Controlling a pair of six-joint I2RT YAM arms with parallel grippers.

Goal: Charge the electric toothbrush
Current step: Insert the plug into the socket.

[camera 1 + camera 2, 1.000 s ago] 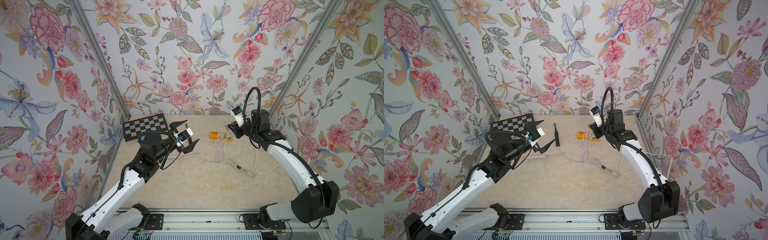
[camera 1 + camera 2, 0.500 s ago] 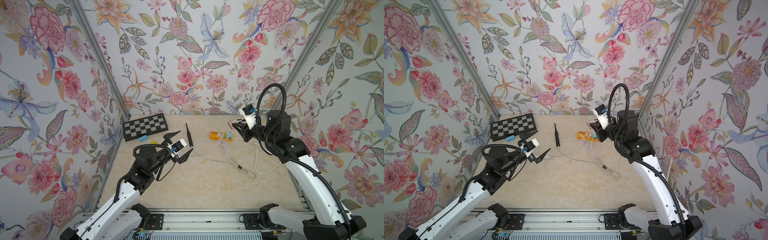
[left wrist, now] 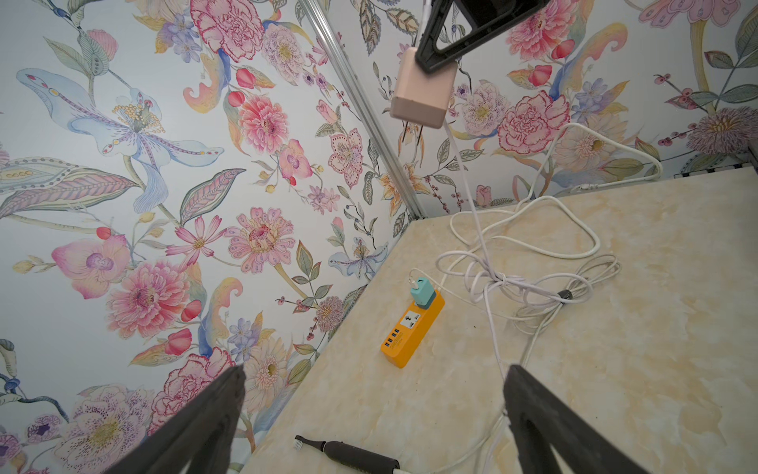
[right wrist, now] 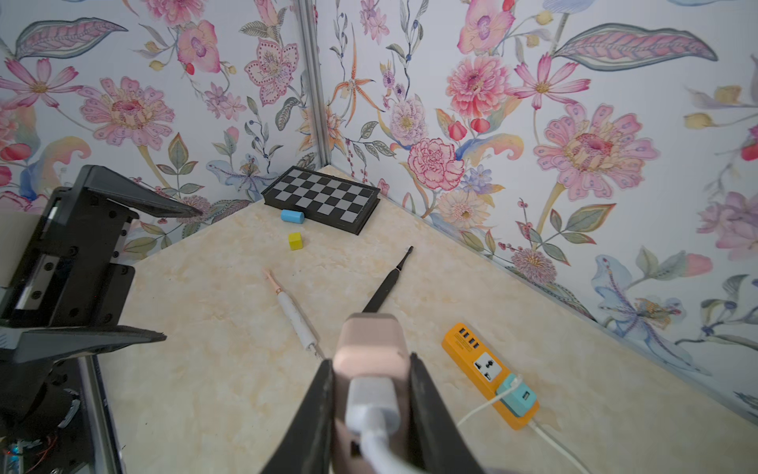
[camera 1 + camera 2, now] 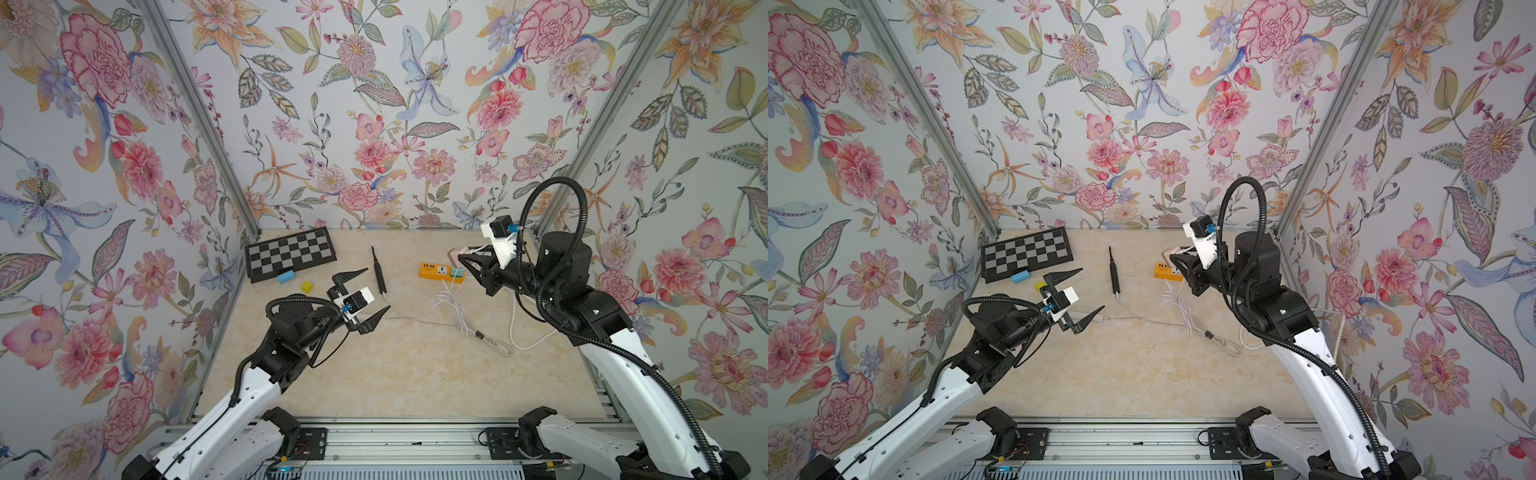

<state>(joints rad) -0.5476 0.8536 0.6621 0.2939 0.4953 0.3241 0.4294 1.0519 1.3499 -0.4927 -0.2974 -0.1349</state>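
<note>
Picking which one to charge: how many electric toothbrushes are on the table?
2. The black toothbrush lies near the orange power strip; the white toothbrush lies beside it, toward the left pincer. The arms may hide more.

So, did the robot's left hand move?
Yes. The left hand pulled back toward the robot's base, farther from the black-and-grey checkered board.
</note>
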